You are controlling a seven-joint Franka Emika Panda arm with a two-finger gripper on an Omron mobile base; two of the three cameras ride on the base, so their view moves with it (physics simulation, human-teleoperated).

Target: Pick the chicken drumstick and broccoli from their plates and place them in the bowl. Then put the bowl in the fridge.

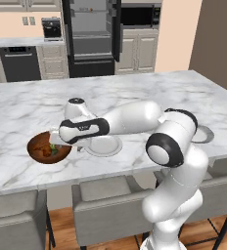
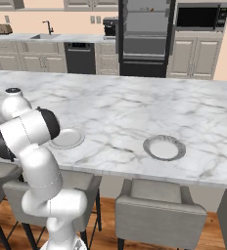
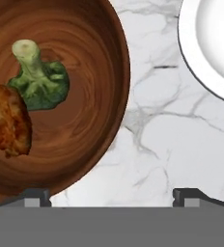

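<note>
Broccoli (image 3: 39,79) and chicken drumstick (image 3: 10,126) both sit in the bowl (image 3: 85,116); the end effector (image 3: 111,195) hovers empty, fingers spread, the bowl's near rim just left of centre, ready for grasping.

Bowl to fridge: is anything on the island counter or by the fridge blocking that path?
Nothing visible does. The bowl, with the broccoli and chicken drumstick in it, sits near the island counter's near edge. The marble beyond it is bare, and the fridge across the aisle stands with its doors open. The plates lie off to the side.
</note>
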